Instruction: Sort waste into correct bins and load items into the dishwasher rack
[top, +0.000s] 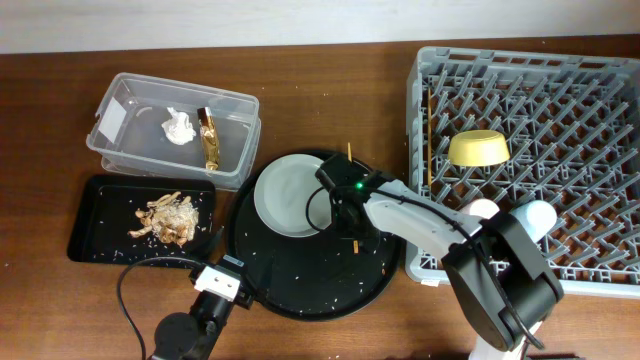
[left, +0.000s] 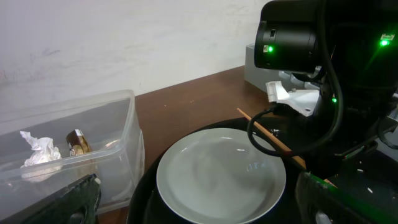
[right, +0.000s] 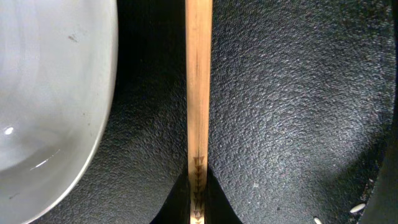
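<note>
1. Upper left of the overhead view, the tub (top: 232, 102) holds the tissue (top: 178, 127) and wrapper (top: 208, 138). Below it, the shallow tray (top: 95, 225) holds the scraps (top: 168, 218). I judge the waste sorted.
2. At right, the rack (top: 560, 90) carries the bowl (top: 478, 148), with the first chopstick (top: 428, 140) along its left edge. Two pale round shapes (top: 538, 215) low in the rack, beside my right arm, may be the cups; I cannot tell.
3. At centre, the plate (top: 282, 195) sits on the round tray (top: 300, 290), not yet loaded.
4. My right end effector (right: 198, 208) is clenched on the second chopstick (right: 199, 81), just right of the plate and over the round tray. I cannot tell whether the stick is lifted clear.
5. My left end effector (left: 205, 214) is released and grasps nothing, facing the plate from the lower left.
6. Left to do, as I judge it: this chopstick into the rack, then the plate.
</note>
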